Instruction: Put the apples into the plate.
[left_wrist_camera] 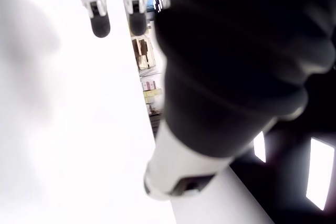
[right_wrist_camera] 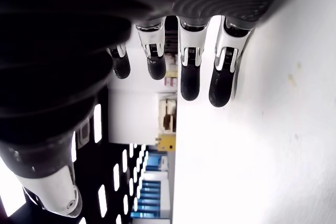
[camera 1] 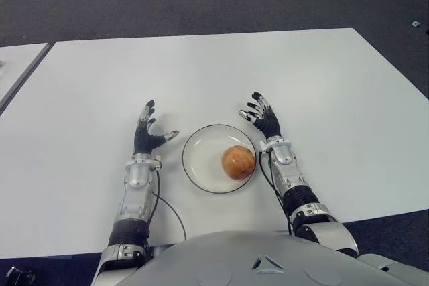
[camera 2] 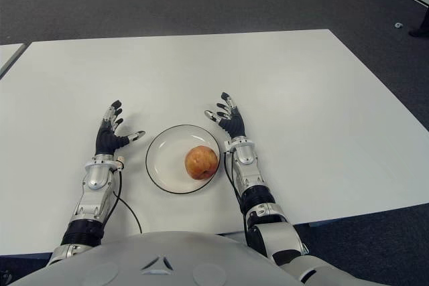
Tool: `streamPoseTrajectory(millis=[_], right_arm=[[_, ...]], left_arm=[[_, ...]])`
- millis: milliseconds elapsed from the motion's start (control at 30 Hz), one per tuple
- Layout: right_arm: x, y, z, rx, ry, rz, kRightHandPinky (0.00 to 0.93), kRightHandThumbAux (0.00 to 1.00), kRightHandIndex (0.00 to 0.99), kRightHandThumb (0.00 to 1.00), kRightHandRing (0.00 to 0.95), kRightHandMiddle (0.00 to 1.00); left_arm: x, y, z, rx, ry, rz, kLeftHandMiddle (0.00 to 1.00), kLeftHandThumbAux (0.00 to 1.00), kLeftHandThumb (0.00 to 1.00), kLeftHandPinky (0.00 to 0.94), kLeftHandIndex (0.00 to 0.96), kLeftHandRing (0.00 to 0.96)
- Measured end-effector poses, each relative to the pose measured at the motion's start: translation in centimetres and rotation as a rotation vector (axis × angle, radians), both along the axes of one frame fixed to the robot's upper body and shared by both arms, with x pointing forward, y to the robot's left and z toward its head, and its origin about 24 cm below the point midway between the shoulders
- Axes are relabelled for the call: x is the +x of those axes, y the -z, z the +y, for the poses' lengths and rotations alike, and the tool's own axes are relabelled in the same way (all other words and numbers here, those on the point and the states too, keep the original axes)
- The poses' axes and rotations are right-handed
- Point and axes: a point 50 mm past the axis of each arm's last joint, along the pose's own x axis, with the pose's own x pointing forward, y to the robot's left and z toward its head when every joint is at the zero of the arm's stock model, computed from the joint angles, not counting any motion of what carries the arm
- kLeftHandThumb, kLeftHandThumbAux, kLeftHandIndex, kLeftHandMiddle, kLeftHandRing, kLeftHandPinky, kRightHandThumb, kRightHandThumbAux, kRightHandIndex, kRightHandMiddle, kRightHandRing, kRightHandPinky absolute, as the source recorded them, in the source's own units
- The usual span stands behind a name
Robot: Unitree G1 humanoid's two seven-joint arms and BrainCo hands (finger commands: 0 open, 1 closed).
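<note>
You have one apple sitting in the one plate near the desk's near edge, with the left hand and right hand flanking it, fingers spread, holding nothing.

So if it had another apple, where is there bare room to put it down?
On the plate, the bare half toward the left hand; the apple fills the half near the right hand. The white table beyond both open hands is bare. Crowded only between the hands.
</note>
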Motion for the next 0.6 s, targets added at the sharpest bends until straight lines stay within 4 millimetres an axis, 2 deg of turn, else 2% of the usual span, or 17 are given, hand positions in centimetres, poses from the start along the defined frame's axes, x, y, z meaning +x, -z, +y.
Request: streamPoseTrajectory(millis=[600], right_arm=[[0.0, 0.0, 0.0, 0.002, 0.0, -0.001, 0.212, 0.733, 0.014, 0.172, 0.137, 0.079]], left_arm=[[-0.3, 0.3, -1.0, -0.027, -0.057, -0.078, 0.0, 0.467, 0.0, 0.0, 0.0, 0.0]])
